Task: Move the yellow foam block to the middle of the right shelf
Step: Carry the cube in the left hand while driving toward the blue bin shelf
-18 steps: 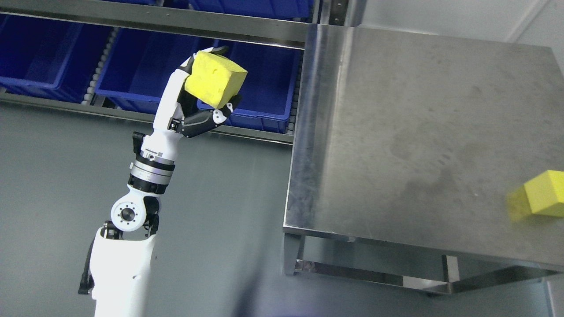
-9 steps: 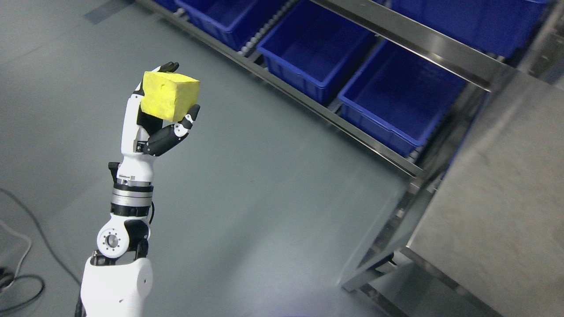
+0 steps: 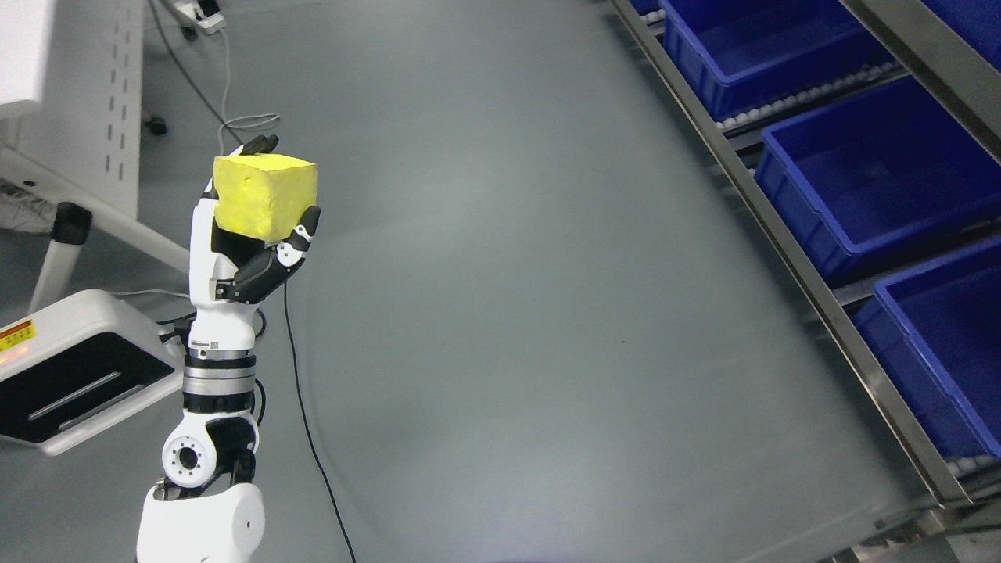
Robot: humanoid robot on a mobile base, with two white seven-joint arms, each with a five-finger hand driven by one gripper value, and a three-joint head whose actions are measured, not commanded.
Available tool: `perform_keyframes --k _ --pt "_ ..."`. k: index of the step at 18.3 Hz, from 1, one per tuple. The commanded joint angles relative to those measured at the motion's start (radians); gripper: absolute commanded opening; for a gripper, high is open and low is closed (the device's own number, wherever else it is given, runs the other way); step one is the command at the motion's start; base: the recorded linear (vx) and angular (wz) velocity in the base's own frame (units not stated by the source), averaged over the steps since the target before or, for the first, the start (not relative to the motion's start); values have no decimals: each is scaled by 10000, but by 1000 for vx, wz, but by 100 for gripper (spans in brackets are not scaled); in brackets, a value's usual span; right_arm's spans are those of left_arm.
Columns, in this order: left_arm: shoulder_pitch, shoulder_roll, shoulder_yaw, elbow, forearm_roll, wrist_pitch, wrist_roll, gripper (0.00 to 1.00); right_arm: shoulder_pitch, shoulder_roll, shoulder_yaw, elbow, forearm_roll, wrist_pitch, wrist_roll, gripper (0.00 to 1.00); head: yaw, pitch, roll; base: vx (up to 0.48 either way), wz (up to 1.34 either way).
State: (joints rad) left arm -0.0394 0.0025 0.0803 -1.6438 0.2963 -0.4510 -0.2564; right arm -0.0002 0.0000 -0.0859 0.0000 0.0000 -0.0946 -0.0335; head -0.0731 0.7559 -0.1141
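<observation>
The yellow foam block (image 3: 264,194) is held up above the grey floor (image 3: 508,274) at the left of the head view, gripped in the left hand (image 3: 246,234). The hand's fingers (image 3: 291,244) are curled around the block: 2 dark fingertips are seen above the block's top edge, and a black-and-white digit is pressed against its lower right side. The block is tilted slightly, with its top face and 2 side faces visible. The white forearm is raised nearly upright from the lower left corner, with a ringed wrist joint and a round elbow joint below it. The right hand is not seen.

A metal shelf rack (image 3: 790,234) is seen along the right edge, running diagonally from the top toward the lower right. 3 blue bins (image 3: 876,172) are seated in it on roller tracks, and their insides appear bare. The block is well apart from the rack, with open floor between them.

At the left edge, a white perforated cabinet (image 3: 86,86) and a white machine base (image 3: 70,375) with a dark opening and a yellow label are visible. A black cable (image 3: 309,438) is trailed across the floor just beside the arm, and a grey cable (image 3: 235,117) is looped near the top left
</observation>
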Motion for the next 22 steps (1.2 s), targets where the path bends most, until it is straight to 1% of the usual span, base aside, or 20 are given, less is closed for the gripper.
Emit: perform_keyframes --k 1,5,11,16,22 --pt "41 150 240 40 136 -46 33 0 17 -175 0 -174 31 -6 -2 100 0 0 0 53 673" --pt "41 150 209 40 136 -61 17 0 17 -175 0 -174 31 -6 -2 100 0 0 0 74 445" --pt "57 150 56 40 136 -61 17 0 17 -175 0 -174 31 -6 -2 100 0 0 0 123 137" --pt "57 150 56 55 136 -77 17 0 17 -175 0 -174 31 -6 -2 100 0 0 0 263 -55" --pt "57 150 71 101 136 -77 17 0 17 -175 0 -174 31 -6 -2 100 0 0 0 376 -266"
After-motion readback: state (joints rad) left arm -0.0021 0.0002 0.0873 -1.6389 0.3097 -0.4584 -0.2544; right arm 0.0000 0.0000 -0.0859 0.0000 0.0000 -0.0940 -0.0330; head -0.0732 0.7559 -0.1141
